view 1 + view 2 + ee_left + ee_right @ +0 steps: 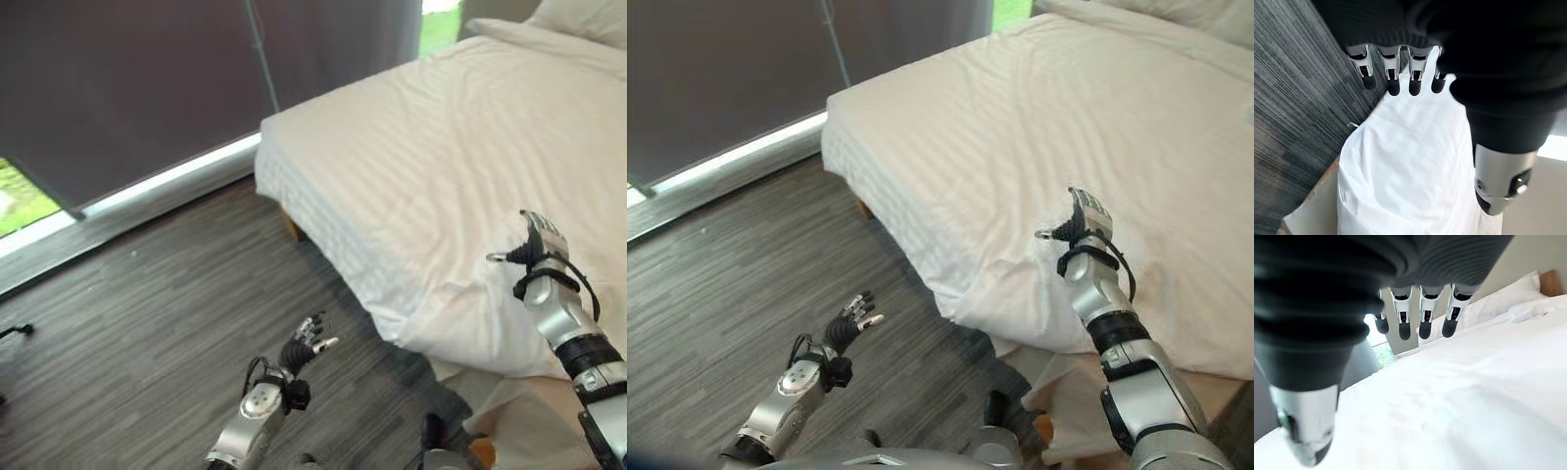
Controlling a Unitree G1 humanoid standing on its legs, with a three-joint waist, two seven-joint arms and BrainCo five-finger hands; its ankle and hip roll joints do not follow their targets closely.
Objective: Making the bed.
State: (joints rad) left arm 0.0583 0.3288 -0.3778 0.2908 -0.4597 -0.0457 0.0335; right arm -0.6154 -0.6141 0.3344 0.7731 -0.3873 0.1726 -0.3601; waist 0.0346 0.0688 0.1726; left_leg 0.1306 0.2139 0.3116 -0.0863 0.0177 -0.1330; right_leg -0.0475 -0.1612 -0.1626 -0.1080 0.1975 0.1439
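A bed under a white striped duvet [431, 166] fills the right side of the room, its near corner hanging down over the mattress edge [421, 323]. My right hand [538, 241] hovers just above the duvet near that corner, fingers straight and holding nothing; its fingers [1425, 318] point along the bed toward the pillows [1503, 296]. My left hand [306, 343] hangs low over the wooden floor beside the bed, open and empty; in the left wrist view its fingers [1396, 78] point at the draped white corner [1405, 171].
Dark wood-plank floor [147, 323] lies to the left of the bed. A dark curtain [147, 88] covers the window wall behind, with a bright strip of glass at its foot [167, 176]. A pillow [578, 20] rests at the bed's head.
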